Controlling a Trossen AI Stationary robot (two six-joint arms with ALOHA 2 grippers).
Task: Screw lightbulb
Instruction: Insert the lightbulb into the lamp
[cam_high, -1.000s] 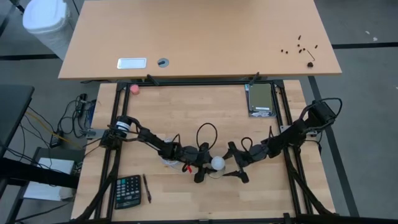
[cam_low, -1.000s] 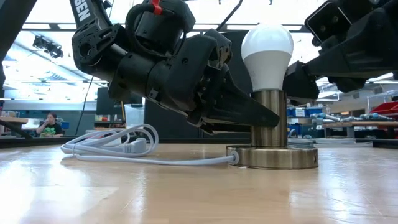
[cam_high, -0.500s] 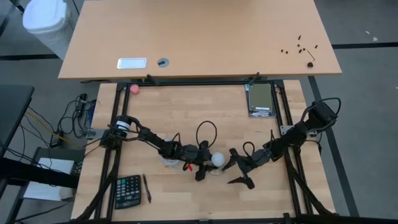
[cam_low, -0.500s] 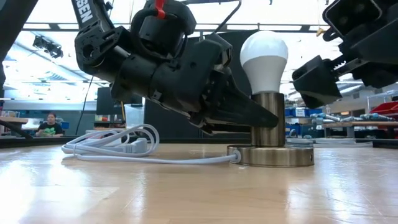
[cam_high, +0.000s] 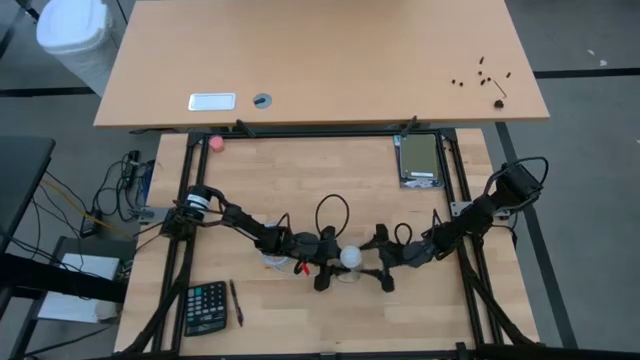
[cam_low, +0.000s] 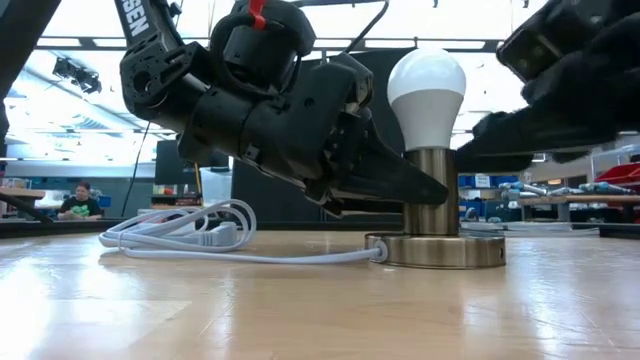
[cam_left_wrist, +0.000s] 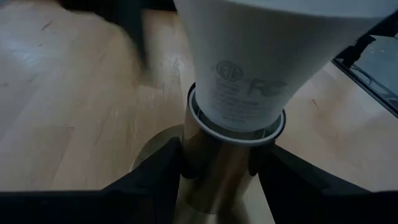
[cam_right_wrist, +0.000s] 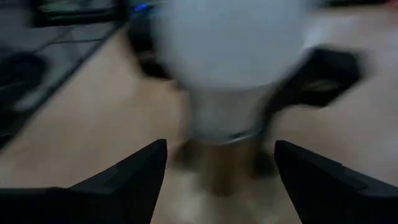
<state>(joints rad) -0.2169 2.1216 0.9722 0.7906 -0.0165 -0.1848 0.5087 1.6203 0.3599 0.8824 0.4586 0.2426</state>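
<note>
The white lightbulb (cam_low: 427, 88) stands upright in the brass stem (cam_low: 432, 190) of a lamp with a round brass foot (cam_low: 437, 251), near the middle of the table (cam_high: 300, 170). It also shows in the high view (cam_high: 349, 258). My left gripper (cam_left_wrist: 217, 186) is shut on the stem, just under the bulb (cam_left_wrist: 261, 56). My right gripper (cam_right_wrist: 221, 168) is open on the bulb's right side. Its fingers stand wide on either side of the blurred bulb (cam_right_wrist: 230, 56) without touching it. My left gripper pinches the lamp's brass stem (cam_left_wrist: 214, 165) between its two fingers (cam_left_wrist: 155, 183), just below the socket rim. The fingers come in about level from the table's left side, across the upright stem. The lamp's foot (cam_left_wrist: 155, 146) rests flat on the table.
The lamp's white cord (cam_low: 175, 240) lies coiled on the table left of the foot. A calculator (cam_high: 205, 308) and a pen (cam_high: 237, 302) lie at the near left, a grey box (cam_high: 418, 160) at the far right, and a pink ball (cam_high: 215, 143) at the far left. A person (cam_low: 75, 200) sits far behind.
My right gripper first drew back from the bulb toward the table's right and near edge, then came back toward the bulb, staying open. My left gripper has kept its hold on the stem, and the lamp has stayed upright.
</note>
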